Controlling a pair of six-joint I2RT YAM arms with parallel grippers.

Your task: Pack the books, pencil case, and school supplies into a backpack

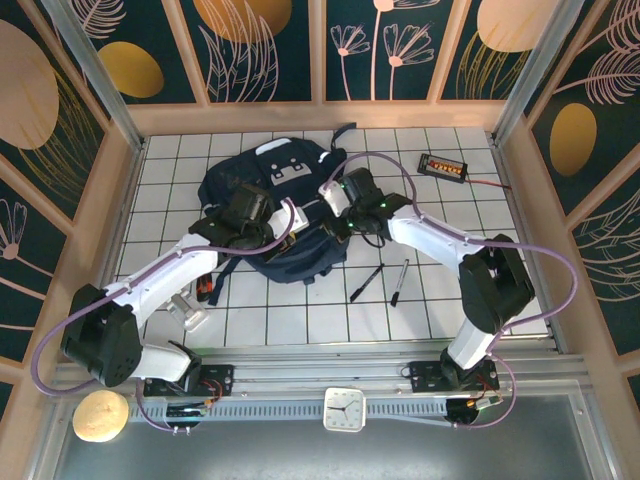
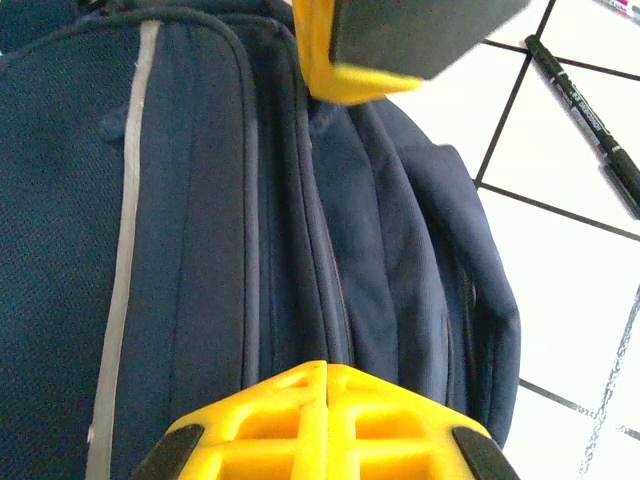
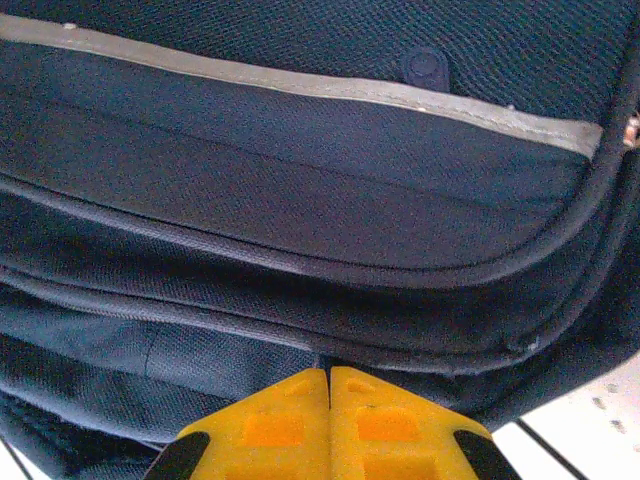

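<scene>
The backpack (image 1: 275,195) lies flat in the middle of the tiled table (image 1: 300,320), its white patches towards the far wall and its lower end towards the arms. Both arms reach over it from either side. In the left wrist view the left tool (image 2: 327,375) has its yellow fingers pressed together, tips meeting right over the dark seams that run along the backpack's side; nothing shows between them. In the right wrist view the right tool (image 3: 328,378) is likewise pressed together, its tips set against the stacked seams just below the pale reflective stripe (image 3: 300,85); whether either tool nips the fabric or a zip pull cannot be told. Two dark pens (image 1: 365,283) lie on bare tiles just beside the backpack's near right corner, apart from both tools. A black box with orange lights (image 1: 443,166) sits well off at the far right.
</scene>
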